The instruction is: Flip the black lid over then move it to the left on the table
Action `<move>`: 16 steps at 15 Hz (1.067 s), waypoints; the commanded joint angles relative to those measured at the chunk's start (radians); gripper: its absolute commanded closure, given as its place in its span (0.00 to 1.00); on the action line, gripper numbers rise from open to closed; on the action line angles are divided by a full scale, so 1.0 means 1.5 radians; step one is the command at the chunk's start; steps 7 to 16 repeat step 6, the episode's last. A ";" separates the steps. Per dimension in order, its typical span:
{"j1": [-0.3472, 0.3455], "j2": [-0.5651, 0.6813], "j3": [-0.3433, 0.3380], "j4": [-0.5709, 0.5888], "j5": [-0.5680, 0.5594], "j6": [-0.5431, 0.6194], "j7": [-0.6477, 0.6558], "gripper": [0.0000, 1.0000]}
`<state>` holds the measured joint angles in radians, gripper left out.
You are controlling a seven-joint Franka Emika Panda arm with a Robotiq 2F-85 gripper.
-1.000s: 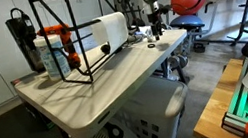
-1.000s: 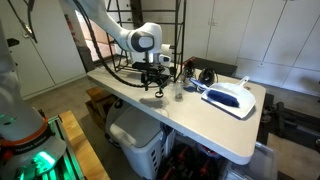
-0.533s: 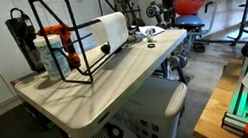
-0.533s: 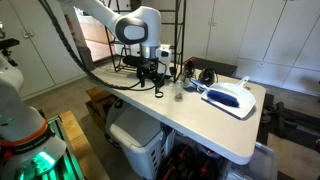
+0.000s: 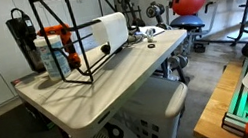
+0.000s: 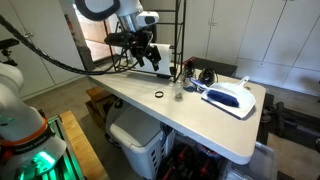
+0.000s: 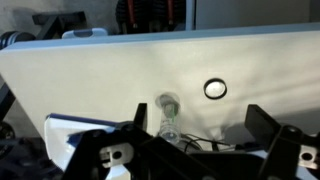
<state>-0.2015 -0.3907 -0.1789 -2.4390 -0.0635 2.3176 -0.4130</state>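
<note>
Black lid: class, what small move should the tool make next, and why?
Probably keep lifting clear. The tool, open and empty, has risen from the black lid over the past second; the lid lies flat on the table, released. Whether it is flipped cannot be told.

You have the lid (image 6: 160,94) lying on the bench (image 6: 205,128), just left of a small glass (image 6: 178,93) and not touching it. A flat object (image 6: 230,97) sits to the right of the glass. In an exterior view, a wire rack (image 5: 70,37) stands on the bench nearer than these.
</note>
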 commanded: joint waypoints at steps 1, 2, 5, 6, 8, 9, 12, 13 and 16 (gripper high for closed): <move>0.007 -0.147 0.021 -0.103 -0.053 0.090 0.052 0.00; 0.019 -0.067 -0.004 -0.036 -0.034 0.045 0.029 0.00; 0.020 -0.134 0.009 -0.077 -0.053 0.065 0.047 0.00; 0.020 -0.142 0.009 -0.083 -0.054 0.067 0.048 0.00; 0.020 -0.142 0.009 -0.083 -0.054 0.067 0.048 0.00; 0.020 -0.142 0.009 -0.083 -0.054 0.067 0.048 0.00; 0.020 -0.142 0.009 -0.083 -0.054 0.067 0.048 0.00; 0.020 -0.142 0.009 -0.083 -0.054 0.067 0.048 0.00; 0.020 -0.142 0.009 -0.083 -0.054 0.067 0.048 0.00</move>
